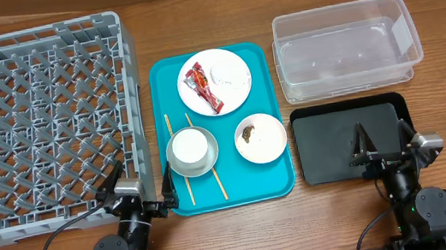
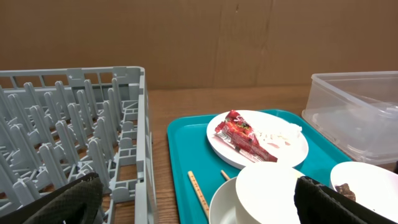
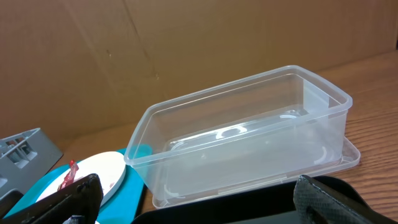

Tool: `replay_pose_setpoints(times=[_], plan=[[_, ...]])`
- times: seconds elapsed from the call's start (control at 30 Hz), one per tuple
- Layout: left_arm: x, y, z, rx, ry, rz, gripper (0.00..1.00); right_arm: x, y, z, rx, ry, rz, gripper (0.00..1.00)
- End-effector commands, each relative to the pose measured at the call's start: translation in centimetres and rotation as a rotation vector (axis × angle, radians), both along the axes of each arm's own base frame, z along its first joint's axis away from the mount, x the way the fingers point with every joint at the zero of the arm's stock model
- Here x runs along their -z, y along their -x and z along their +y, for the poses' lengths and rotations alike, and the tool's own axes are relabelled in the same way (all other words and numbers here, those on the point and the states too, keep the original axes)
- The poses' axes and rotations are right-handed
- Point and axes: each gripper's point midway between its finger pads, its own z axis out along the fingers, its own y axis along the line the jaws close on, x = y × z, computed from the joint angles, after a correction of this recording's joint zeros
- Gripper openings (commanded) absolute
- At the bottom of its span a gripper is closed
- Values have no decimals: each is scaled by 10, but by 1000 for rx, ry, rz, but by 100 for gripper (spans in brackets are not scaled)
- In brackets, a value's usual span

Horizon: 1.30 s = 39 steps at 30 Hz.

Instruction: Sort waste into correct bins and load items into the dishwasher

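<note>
A teal tray [image 1: 256, 177] holds a white plate [image 1: 236, 93] with a red wrapper [image 1: 203, 89] and white tissue [image 1: 225, 73]. It also holds a white cup [image 1: 189, 147] standing in a bowl, a second bowl [image 1: 270, 140] with a brown lump [image 1: 248, 131], and chopsticks [image 1: 178, 161]. The grey dish rack [image 1: 38, 33] is at the left. The clear tub [image 1: 337, 10] and black tray [image 1: 330, 150] are at the right. My left gripper [image 1: 141, 176] is open at the teal tray's near left corner, cup [image 2: 267, 190] just ahead. My right gripper [image 1: 382, 132] is open over the black tray [image 3: 249, 208].
The rack wall [image 2: 144, 137] runs close along the teal tray's left edge. The tub [image 3: 249, 143] stands just behind the black tray. A brown cardboard wall closes off the back of the table. Bare wood shows between the teal tray and the bins.
</note>
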Motion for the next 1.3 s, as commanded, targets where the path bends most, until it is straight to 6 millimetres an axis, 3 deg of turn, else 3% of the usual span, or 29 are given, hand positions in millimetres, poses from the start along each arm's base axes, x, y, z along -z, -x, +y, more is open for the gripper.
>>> replay_pose_setpoints(times=[0.0, 1.1, 1.27], plan=[[1, 0, 0, -2, -23, -5, 100, -1, 0, -2, 12, 0, -11, 100], [1, 0, 0, -2, -22, -5, 100, -1, 0, -2, 12, -1, -11, 100], [-4, 2, 0, -3, -12, 5, 100, -15, 2, -2, 13, 0, -36, 100]])
